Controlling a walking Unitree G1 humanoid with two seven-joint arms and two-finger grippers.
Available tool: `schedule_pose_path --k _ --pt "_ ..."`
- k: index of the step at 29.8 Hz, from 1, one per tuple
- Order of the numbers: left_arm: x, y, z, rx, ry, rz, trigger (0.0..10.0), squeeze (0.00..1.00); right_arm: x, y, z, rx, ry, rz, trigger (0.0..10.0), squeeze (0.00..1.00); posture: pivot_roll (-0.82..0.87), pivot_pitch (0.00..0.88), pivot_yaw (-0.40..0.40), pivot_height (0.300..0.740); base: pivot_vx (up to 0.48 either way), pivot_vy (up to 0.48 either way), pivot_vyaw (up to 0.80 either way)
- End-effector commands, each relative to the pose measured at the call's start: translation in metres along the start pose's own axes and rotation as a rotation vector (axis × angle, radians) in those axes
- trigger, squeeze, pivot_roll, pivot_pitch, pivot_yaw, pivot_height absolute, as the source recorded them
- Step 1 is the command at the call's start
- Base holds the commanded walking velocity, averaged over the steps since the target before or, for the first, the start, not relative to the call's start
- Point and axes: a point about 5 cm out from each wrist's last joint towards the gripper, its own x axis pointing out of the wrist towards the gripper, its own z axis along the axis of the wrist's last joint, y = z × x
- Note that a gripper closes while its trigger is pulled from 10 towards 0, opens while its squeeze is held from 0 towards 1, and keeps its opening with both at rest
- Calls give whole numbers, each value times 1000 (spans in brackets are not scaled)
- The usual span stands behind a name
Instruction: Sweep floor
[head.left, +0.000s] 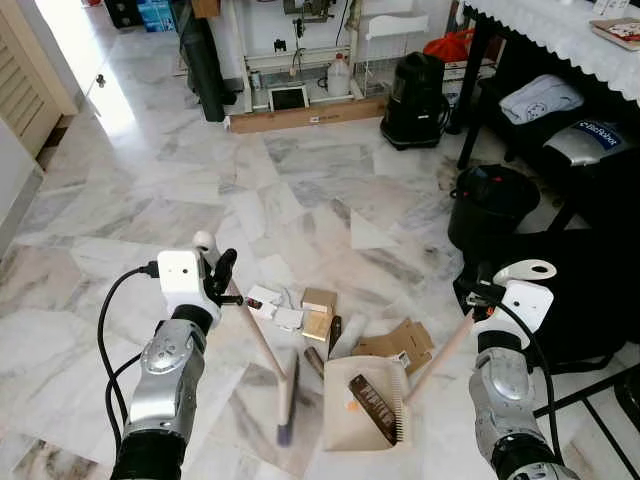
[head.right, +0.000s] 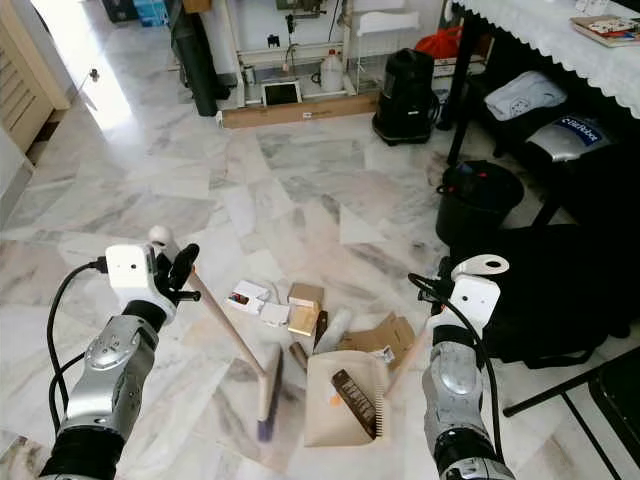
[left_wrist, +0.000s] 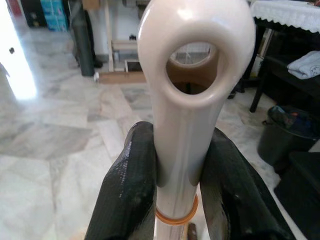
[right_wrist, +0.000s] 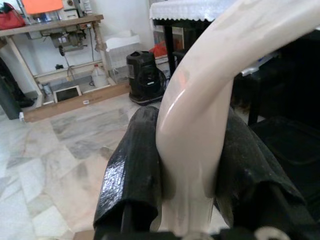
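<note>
My left gripper is shut on the top of a cream broom handle, whose stick slants down to the broom head on the marble floor. My right gripper is shut on the cream handle of a dustpan that rests on the floor between my arms, with a dark brown printed carton inside. Scraps of cardboard and small boxes lie just beyond the broom head and the pan.
A black bucket and dark bags stand at the right under a table with a white cloth. A black vacuum-like unit and a workbench with a long cardboard box lie at the far wall. A doorway opens at the far left.
</note>
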Motion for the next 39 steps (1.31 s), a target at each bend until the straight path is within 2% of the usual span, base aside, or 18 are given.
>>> schedule_pose_path --k 1,3,11,16,24,32,39 --pt "4 -1 6 30 -41 6 10000 0 9 2 11 48 -35 -13 10000 0 -8 0 31 740 0 0 0" --pt "5 1 5 44 -42 30 10000 0 9 1 11 79 -30 -22 10000 0 -12 0 34 740 0 0 0" --pt "6 7 2 93 -64 59 10000 0 6 6 13 85 -53 -3 10000 0 -16 0 65 740 0 0 0" --pt "5 14 -4 121 -51 80 10000 0 3 6 14 93 -68 1 10000 0 -44 0 74 740 0 0 540" --pt "10 10 -5 128 -60 91 10000 0 7 5 21 90 -81 25 10000 0 -43 0 48 740 0 0 620" --pt "5 10 -6 119 -77 100 10000 0 6 8 22 88 -74 48 10000 0 -30 0 27 740 0 0 620" --pt "-8 15 -15 125 -63 132 10000 0 1 9 19 64 -58 88 10000 0 -14 0 -6 740 0 0 614"
